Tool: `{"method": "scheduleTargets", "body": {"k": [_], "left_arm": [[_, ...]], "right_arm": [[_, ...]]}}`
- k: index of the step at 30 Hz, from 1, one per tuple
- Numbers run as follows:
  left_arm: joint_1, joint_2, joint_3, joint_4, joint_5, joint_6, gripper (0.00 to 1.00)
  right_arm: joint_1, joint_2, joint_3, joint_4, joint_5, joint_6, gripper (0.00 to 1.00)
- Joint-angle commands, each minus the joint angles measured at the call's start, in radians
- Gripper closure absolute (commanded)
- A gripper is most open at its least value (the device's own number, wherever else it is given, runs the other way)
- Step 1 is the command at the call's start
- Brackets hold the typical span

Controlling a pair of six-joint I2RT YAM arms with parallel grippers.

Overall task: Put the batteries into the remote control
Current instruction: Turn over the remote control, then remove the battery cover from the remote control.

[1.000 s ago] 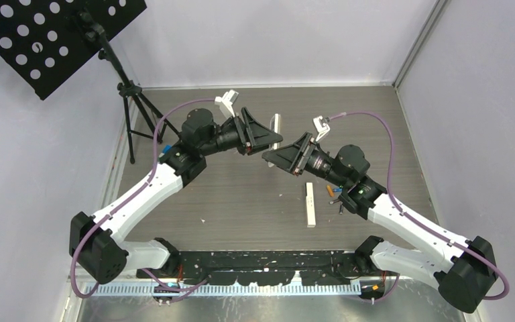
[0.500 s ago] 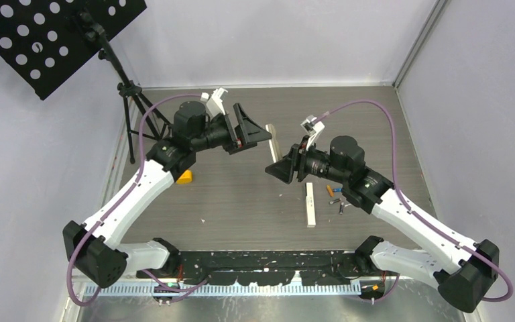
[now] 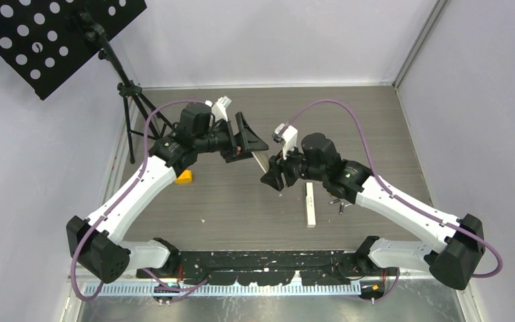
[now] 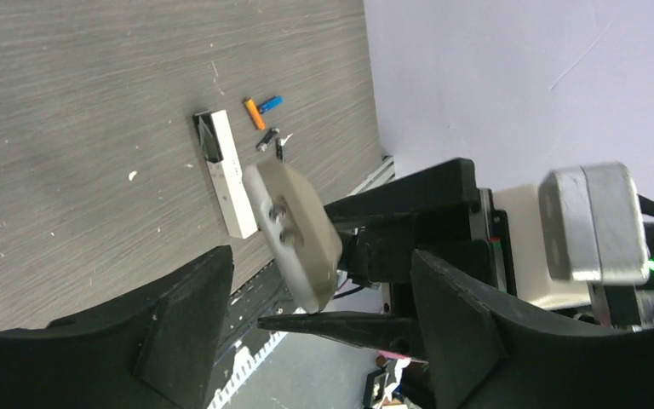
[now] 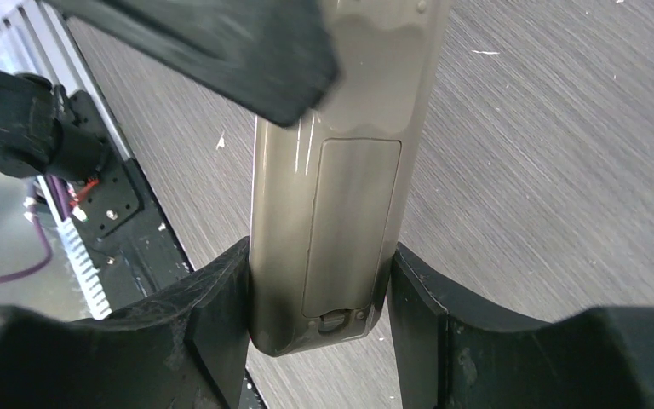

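Grey tabletop point(image 3: 228, 201), white walls. Over its middle the right gripper point(image 5: 319, 281) pinches the beige remote point(image 5: 341, 170); the left gripper point(image 4: 319, 273) gapes wide around its far end. Near the right edge lies a white remote point(image 3: 310, 204), batteries point(image 4: 255, 113) just beside.

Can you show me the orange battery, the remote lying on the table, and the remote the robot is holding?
orange battery point(image 4: 255, 113): left wrist view, the middle of it.
remote on the table point(image 4: 235, 192): left wrist view, the plain white part below its open slot.
held remote point(image 5: 351, 226): right wrist view, its battery cover.
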Motion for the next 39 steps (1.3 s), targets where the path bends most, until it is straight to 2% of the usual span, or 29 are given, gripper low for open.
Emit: {"method": "scheduleTargets", "body": {"k": [1,6,10,11,15,16,17,19,20,22,26,29,34,37,39], "left_arm": [[0.014,0.014,-0.013,-0.041,0.05,0.021,0.26],[0.035,-0.009,-0.072,-0.027,0.052,0.008,0.47],[0.056,-0.028,-0.124,-0.019,0.071,0.004,0.58],[0.059,-0.032,-0.14,-0.009,0.085,-0.002,0.64],[0.061,-0.043,-0.199,0.056,0.131,-0.026,0.98],[0.061,-0.047,-0.212,0.071,0.14,-0.028,1.0],[0.061,-0.052,-0.225,0.086,0.143,-0.025,1.0],[0.061,-0.067,-0.242,0.094,0.124,0.005,1.0],[0.061,-0.077,-0.25,0.092,0.1,0.036,1.0],[0.061,-0.103,-0.278,0.095,0.026,0.104,1.0],[0.061,-0.175,-0.406,0.211,-0.097,0.18,1.0],[0.061,-0.204,-0.53,0.382,-0.098,0.145,1.0],[0.055,-0.215,-0.709,0.684,-0.128,0.021,1.0],[0.035,-0.215,-0.768,0.785,-0.191,-0.002,1.0],[0.015,-0.211,-0.782,0.809,-0.235,0.001,1.0]], "right_arm": [[0.056,0.011,0.061,-0.004,0.077,-0.114,0.78],[0.096,0.033,0.054,-0.01,0.113,-0.172,0.84],[0.101,0.035,0.044,-0.016,0.104,-0.19,0.85],[0.101,0.036,0.042,-0.017,0.106,-0.193,0.85],[0.101,0.049,0.047,-0.026,0.107,-0.176,0.82],[0.101,0.053,0.052,-0.033,0.111,-0.165,0.76],[0.101,0.057,0.055,-0.035,0.12,-0.149,0.65],[0.102,0.06,0.053,-0.034,0.143,-0.105,0.37],[0.101,0.053,0.044,-0.028,0.153,-0.081,0.28],[0.101,0.029,0.016,-0.013,0.156,-0.018,0.19],[0.099,-0.07,-0.062,0.011,0.198,0.214,0.18],[0.091,-0.126,-0.147,0.087,0.22,0.536,0.19],[0.09,-0.144,-0.286,0.147,0.339,1.031,0.31],[0.091,-0.176,-0.399,0.333,0.355,1.126,0.43],[0.09,-0.173,-0.401,0.334,0.38,1.136,0.52]]}}
